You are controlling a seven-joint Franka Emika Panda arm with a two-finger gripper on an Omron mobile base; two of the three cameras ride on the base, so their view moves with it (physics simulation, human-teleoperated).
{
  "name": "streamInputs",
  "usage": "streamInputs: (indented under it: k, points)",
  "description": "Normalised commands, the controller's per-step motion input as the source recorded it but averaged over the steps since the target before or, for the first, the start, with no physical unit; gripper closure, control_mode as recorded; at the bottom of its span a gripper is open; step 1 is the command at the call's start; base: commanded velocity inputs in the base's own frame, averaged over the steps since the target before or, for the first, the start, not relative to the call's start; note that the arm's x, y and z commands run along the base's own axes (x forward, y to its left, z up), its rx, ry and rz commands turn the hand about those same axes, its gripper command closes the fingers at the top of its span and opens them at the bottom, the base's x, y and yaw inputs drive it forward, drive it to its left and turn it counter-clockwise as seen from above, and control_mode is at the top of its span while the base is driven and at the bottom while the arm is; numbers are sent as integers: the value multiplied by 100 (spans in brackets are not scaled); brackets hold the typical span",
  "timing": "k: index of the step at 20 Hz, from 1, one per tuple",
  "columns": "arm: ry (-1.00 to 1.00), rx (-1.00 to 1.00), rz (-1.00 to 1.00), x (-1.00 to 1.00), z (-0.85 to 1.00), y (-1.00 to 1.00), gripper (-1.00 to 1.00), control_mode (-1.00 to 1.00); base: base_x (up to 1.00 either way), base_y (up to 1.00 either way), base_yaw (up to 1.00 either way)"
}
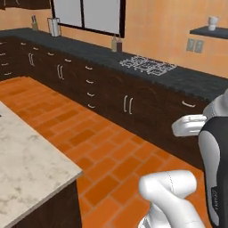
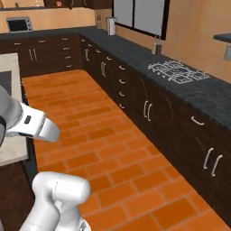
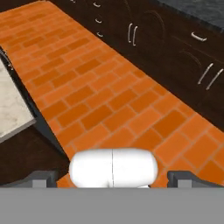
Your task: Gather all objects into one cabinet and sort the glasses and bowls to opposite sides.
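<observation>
Dark brown wood, wall cabinet [image 1: 26, 3] fronts cut by the top edge of the left base view, high above the far corner tabletop [image 1: 89, 51]. Likely the target, too cropped to confirm. Cannot tell where the mugs, cup and bowl are.

Tool [image 3: 113, 180]: tips wide apart, holding nothing, aimed down at the floor [image 3: 109, 100]. The wall cabinet lies well ahead, up and to the left of the tool, so a drive looks needed before any reach.

Floor is matte orange brick in a staggered pattern. Tabletop is speckled black stone with a pale wire stove grate [image 1: 147, 66]. Base cabinets [image 1: 128, 104] have curved pale bar handles. Island tabletop [image 1: 26, 164] is beige marble with a square edge, just left of the arm.
</observation>
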Motion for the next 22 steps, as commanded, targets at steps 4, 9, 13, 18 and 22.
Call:
streamInputs:
  k: [4,9,13,18,22]
  points:
    - [0,0,0,0,0,0,-100,100,0,-60,26]
    - [0,0,0,0,0,0,-100,100,45,-82,33]
    - [0,0,0,0,0,0,-100,100,74,-100,40]
    - [0,0,0,0,0,0,-100,100,87,-83,34]
    - [0,0,0,0,0,0,-100,100,100,-33,29]
